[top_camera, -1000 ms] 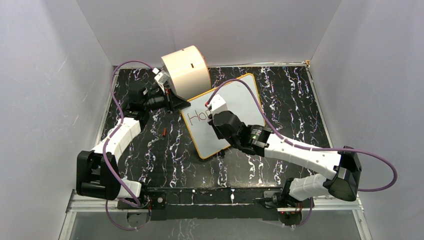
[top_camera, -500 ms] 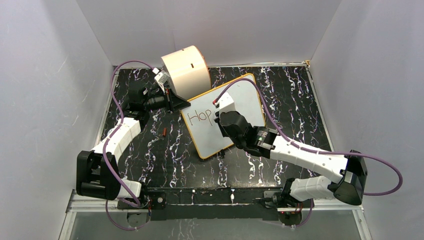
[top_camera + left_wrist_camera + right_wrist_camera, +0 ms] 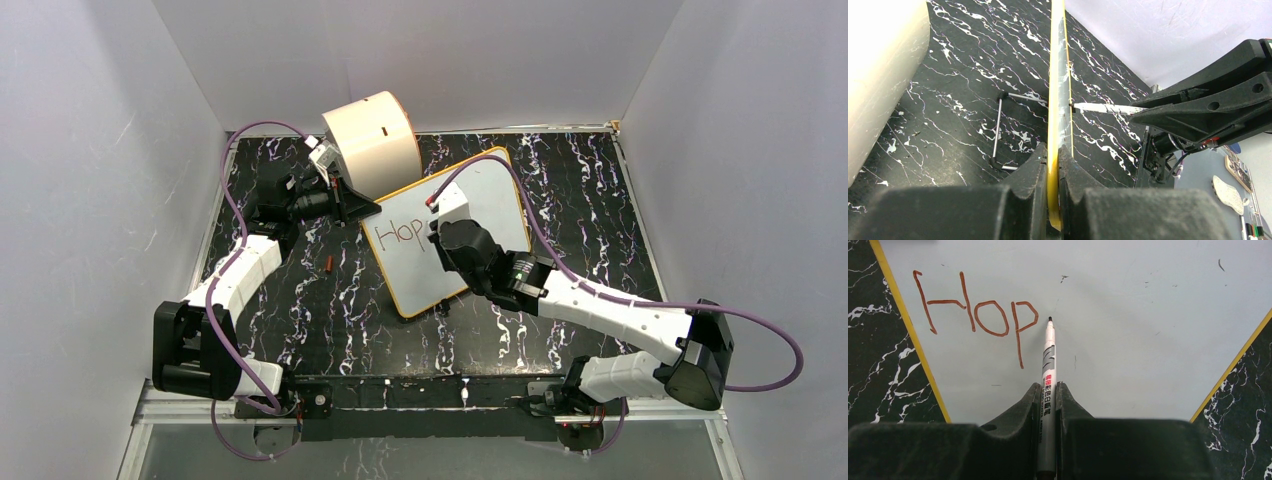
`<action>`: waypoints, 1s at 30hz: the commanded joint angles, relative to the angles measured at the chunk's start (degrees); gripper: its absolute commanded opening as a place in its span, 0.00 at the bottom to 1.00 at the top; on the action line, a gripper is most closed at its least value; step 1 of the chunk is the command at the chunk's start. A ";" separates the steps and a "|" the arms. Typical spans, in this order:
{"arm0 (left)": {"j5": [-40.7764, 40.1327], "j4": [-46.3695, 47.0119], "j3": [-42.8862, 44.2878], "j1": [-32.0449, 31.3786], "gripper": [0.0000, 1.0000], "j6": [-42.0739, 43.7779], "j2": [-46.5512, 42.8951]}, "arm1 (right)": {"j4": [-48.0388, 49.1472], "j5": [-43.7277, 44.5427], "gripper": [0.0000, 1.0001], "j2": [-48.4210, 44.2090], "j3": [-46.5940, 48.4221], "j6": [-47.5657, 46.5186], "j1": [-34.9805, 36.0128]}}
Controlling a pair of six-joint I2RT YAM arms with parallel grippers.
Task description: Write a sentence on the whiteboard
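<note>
Whiteboard [image 3: 1148,330] with red-brown lettering [image 3: 990,302] "Hop", marker [image 3: 1048,360] tip beside

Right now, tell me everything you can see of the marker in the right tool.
The marker is a slim silver-grey pen with a grey logo, red print and a fine black tip. It is clamped in the right tool, pointing away from the wrist camera. Its tip sits just after the "p" of the red-brown lettering on the whiteboard; whether it touches cannot be told.
</note>
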 commanded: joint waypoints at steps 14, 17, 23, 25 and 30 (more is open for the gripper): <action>0.52 -3.36 0.25 -1.51 0.00 2.99 1.24 | 2.09 -0.83 0.00 1.04 1.00 -0.54 -1.57; 0.62 -3.38 0.26 -1.51 0.00 2.99 1.32 | 1.48 0.35 0.00 0.85 0.67 -0.42 -1.71; 0.65 -3.45 0.20 -1.58 0.00 3.03 1.28 | 1.42 1.80 0.00 0.32 0.07 -0.46 -2.35; 0.68 -3.45 0.22 -1.62 0.00 3.08 1.34 | 1.91 1.89 0.00 0.38 -0.06 -0.54 -2.59; 0.83 -3.53 0.31 -1.70 0.00 3.16 1.37 | 3.32 1.87 0.00 0.62 -0.15 -1.06 -2.83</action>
